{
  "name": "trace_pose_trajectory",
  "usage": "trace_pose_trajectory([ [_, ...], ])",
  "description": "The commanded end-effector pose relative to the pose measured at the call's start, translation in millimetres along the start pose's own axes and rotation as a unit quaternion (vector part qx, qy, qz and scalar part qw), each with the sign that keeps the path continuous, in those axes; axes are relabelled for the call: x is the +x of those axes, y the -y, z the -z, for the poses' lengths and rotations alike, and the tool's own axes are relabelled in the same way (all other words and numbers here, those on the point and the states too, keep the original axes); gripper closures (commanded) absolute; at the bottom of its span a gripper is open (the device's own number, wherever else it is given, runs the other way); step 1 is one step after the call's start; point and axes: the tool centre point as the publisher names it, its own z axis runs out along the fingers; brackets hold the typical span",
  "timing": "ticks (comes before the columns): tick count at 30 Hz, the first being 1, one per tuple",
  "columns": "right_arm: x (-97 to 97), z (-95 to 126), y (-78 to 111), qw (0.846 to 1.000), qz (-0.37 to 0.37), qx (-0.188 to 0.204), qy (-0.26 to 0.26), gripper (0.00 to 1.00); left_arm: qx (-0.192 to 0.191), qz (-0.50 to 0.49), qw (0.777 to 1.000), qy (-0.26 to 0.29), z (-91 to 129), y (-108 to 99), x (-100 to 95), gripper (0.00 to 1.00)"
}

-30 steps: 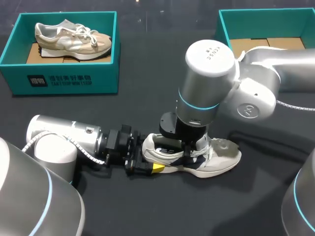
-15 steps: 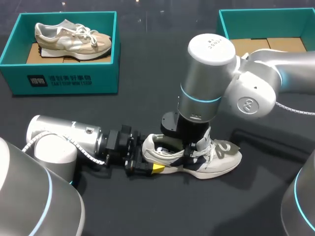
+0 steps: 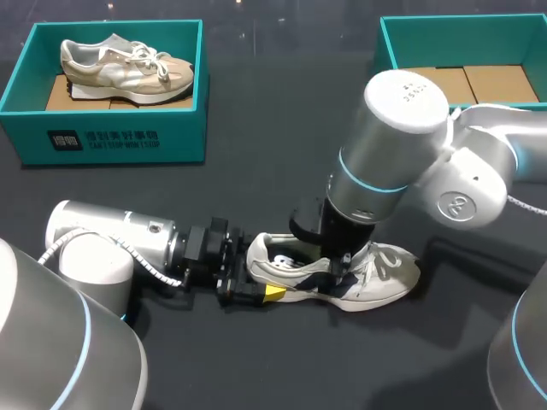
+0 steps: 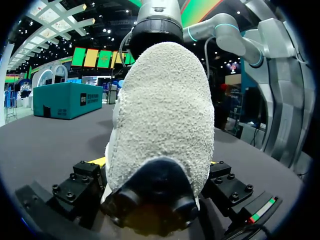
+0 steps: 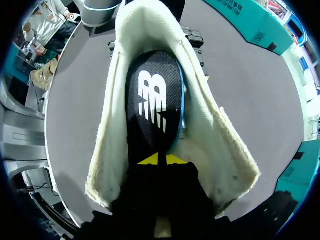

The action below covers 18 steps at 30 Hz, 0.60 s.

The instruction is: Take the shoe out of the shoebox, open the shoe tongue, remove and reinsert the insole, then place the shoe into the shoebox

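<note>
A white and grey shoe [image 3: 380, 278] lies on its sole on the dark table, toe to the right. My left gripper [image 3: 261, 288] lies low at its heel. In the left wrist view the fuzzy heel [image 4: 165, 110] fills the gap and touches both fingers. My right gripper [image 3: 340, 266] reaches down into the shoe's mouth. In the right wrist view its yellow tips [image 5: 158, 160] are pressed together on the near end of the black insole [image 5: 152, 100] with a white logo. One edge of the insole is raised and shows blue. The cream lining [image 5: 112, 105] surrounds it.
A teal shoebox [image 3: 111, 137] at the back left holds a second, beige shoe [image 3: 128, 68]. Another teal shoebox [image 3: 389, 47] with a cardboard floor stands at the back right, partly behind my right arm. The table in front of the shoe is bare.
My right gripper has closed inside the shoe, and the right arm has leaned over to the right. The shoe's toe has not shifted. The left arm has not moved.
</note>
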Motion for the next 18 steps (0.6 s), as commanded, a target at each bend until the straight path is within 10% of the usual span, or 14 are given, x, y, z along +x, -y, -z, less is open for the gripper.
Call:
trace_pose_trajectory([
  [1,10.6,17,14.3,0.999,0.012,-0.044,0.009,1.0,-0.001,0.001,1.0,0.002,0,-1,-1.7,1.0],
  [18,-8.1,36,16.6,0.982,0.072,-0.174,-0.012,1.0,-0.001,0.001,1.0,0.002,0,-1,-1.7,1.0],
])
